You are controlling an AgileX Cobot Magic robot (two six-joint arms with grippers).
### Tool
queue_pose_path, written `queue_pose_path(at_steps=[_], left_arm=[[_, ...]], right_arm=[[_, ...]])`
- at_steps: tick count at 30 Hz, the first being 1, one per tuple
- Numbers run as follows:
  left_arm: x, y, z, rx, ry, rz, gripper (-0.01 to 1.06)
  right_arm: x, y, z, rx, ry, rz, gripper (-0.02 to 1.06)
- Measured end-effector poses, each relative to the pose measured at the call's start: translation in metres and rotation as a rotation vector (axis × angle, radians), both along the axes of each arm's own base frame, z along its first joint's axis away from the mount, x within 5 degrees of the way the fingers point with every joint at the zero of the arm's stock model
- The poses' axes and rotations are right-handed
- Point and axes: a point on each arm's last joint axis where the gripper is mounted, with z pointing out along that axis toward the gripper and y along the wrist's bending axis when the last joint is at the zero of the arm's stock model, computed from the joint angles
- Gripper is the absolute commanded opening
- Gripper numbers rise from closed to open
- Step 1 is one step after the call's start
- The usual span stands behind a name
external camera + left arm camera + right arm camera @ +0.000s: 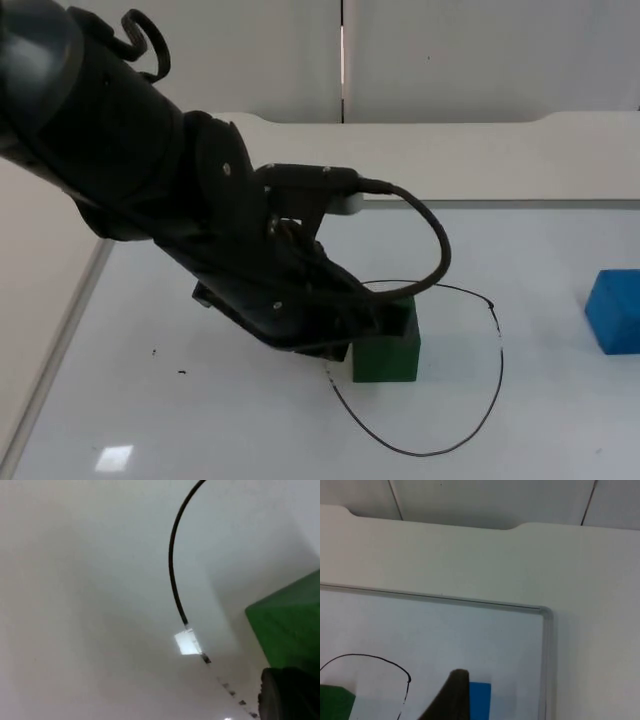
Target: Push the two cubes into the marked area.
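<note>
Left end effector (385, 322) against green cube (388, 352), inside marked area (470, 400)

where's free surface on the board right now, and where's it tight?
Free: the stretch between the drawn outline and the blue cube; the near-left area by the board's edge; the outline's near half. Tight: where the left gripper meets the green cube.

White table top (200, 430) with raised metal edge (546, 645), small dark specks (182, 373) — grey partition wall (480, 55) behind
</note>
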Motion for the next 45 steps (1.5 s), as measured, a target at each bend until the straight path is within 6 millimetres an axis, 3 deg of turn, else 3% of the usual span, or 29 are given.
queue_pose_path(at_steps=[3,4,9,10,11,16,24,26,32,33,37,45], left_arm=[[-0.001,0.000,0.005,0.008,-0.015,-0.030,0.00],[-0.001,0.000,0.008,0.007,-0.020,-0.036,0.00],[-0.002,0.003,0.031,-0.003,-0.056,-0.077,0.00],[-0.002,0.006,0.036,-0.002,-0.058,-0.084,0.00],[-0.001,0.009,0.043,-0.002,-0.059,-0.084,0.00],[0.000,0.030,0.073,-0.005,-0.091,-0.076,0.00],[-0.019,0.062,0.118,-0.023,-0.189,-0.067,0.00],[-0.033,0.072,0.142,-0.037,-0.232,-0.066,0.00],[-0.068,0.101,0.179,-0.007,-0.343,-0.022,0.00],[-0.068,0.101,0.179,-0.007,-0.343,-0.022,0.00],[-0.099,0.143,0.200,0.174,-0.377,0.109,0.00],[-0.147,0.184,0.230,0.161,-0.578,0.215,0.00]], right_arm=[[0.000,0.000,0.000,0.001,0.000,-0.003,0.64],[0.000,0.000,0.000,0.001,0.001,-0.007,0.64],[0.001,-0.004,0.000,-0.011,-0.008,-0.043,0.10],[0.001,-0.004,0.000,-0.017,-0.014,-0.047,0.10],[0.002,-0.005,-0.001,-0.020,-0.018,-0.050,0.00],[0.004,-0.005,-0.007,-0.027,-0.015,-0.054,0.00],[0.004,-0.005,-0.007,-0.027,-0.017,-0.054,0.00],[0.003,-0.005,-0.007,-0.027,-0.014,-0.054,0.00],[0.003,-0.005,-0.008,-0.027,-0.011,-0.054,0.00],[0.003,-0.005,-0.008,-0.027,-0.011,-0.054,0.00],[0.003,-0.005,-0.008,-0.027,-0.008,-0.054,0.00],[0.003,-0.005,-0.008,-0.027,-0.008,-0.054,0.00]])
